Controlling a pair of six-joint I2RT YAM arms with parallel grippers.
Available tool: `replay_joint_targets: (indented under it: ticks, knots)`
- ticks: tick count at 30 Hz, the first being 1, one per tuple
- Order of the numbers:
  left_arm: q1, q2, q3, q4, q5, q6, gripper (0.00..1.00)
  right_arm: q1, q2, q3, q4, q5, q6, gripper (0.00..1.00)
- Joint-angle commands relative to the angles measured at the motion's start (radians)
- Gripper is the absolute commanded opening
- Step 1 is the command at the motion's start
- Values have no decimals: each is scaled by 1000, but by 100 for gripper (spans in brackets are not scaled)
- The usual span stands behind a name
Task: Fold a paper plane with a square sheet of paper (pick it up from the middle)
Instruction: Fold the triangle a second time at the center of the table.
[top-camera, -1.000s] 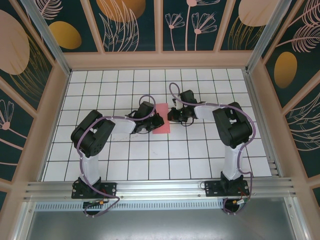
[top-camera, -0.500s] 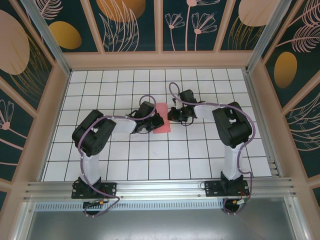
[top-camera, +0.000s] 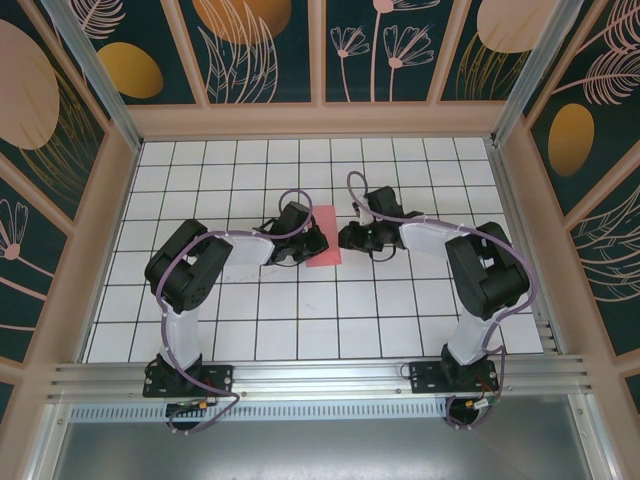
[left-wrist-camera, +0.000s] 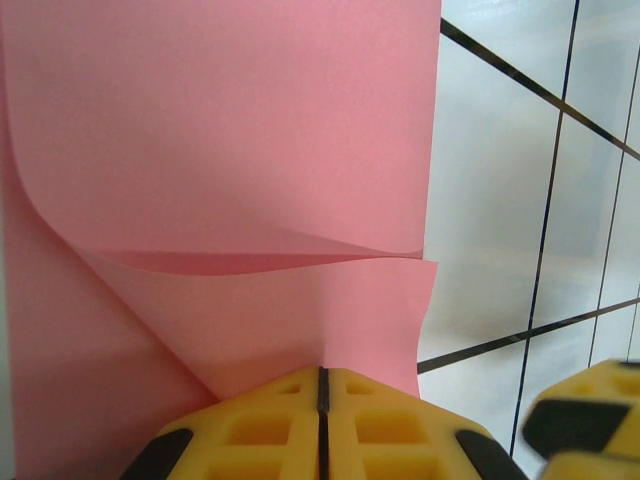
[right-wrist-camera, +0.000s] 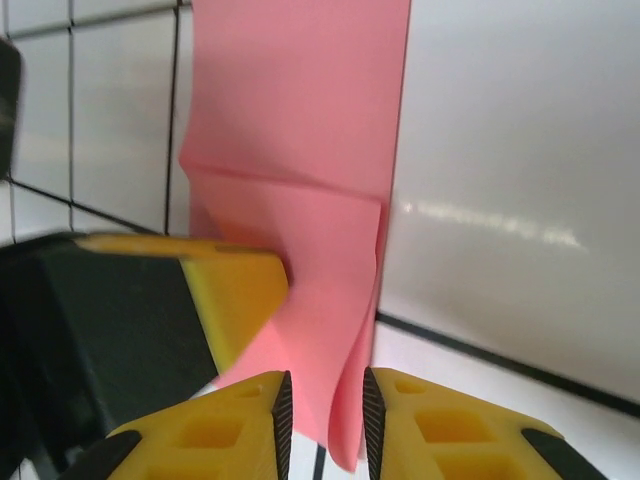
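The square sheet of paper (top-camera: 328, 224) is pink and lies folded over on itself in the middle of the white gridded board (top-camera: 300, 320). In the left wrist view its upper layer (left-wrist-camera: 230, 150) bows up, and my left gripper (left-wrist-camera: 322, 378) is shut on the near edge. From above, that gripper (top-camera: 314, 244) sits at the paper's left side. My right gripper (top-camera: 346, 238) is at the paper's right side. Its yellow jaws (right-wrist-camera: 325, 402) stand a little apart, with the paper's edge (right-wrist-camera: 300, 120) hanging loose between them.
A yellow finger (right-wrist-camera: 235, 290) of the left gripper touches the paper in the right wrist view. A yellow fingertip (left-wrist-camera: 590, 410) of the right gripper shows at the lower right of the left wrist view. Low walls ring the board.
My right gripper's jaws have parted from the paper's right edge and the right arm has shifted slightly right. The left gripper keeps its hold.
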Motion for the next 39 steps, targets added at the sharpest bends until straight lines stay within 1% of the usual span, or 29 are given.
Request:
replay_joint_targets:
  ticks: [1,8,20,26,32,35,39]
  knots:
    - [-2,34,7,-72,-36,-19,10,12,6,-27,-15,-58,-26,27]
    - [-2,34,11,-77,-33,-18,10,16,56,-2,-2,-109,-42,23]
    - [-1,33,17,-80,-28,-18,10,13,103,17,9,-128,-42,19]
    - [-2,32,16,-80,-29,-16,10,2,103,9,30,-153,-32,18]
    - [-1,32,12,-83,-34,-16,10,-10,66,-8,44,-141,-7,15]
    - [-2,31,11,-83,-35,-15,10,-15,52,-18,49,-143,1,15]
    - [-2,31,12,-83,-35,-14,10,-15,72,-19,56,-164,8,18]
